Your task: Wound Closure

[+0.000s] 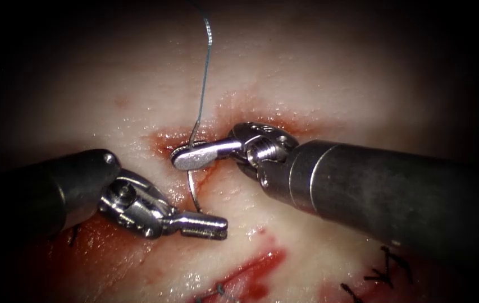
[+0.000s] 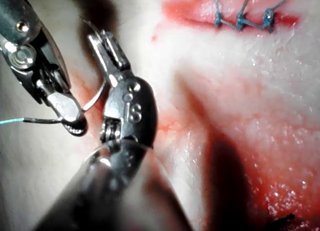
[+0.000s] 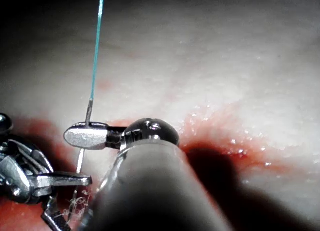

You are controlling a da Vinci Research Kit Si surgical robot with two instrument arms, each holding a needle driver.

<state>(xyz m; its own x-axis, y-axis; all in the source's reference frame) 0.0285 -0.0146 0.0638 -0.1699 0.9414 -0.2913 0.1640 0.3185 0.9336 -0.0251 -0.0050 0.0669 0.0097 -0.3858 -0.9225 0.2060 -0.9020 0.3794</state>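
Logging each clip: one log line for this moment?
right tool: shut on needle near thread end | left tool: open around needle's other end | tissue

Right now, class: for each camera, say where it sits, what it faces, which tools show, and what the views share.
Endoscope view: above and in front of the tissue; right tool holds the needle near its thread end, left tool is open around its other end.
Left wrist view: along its shaft; left tool, right tool.
Right wrist view: along its shaft; right tool, thread.
Shared: both tools, needle.
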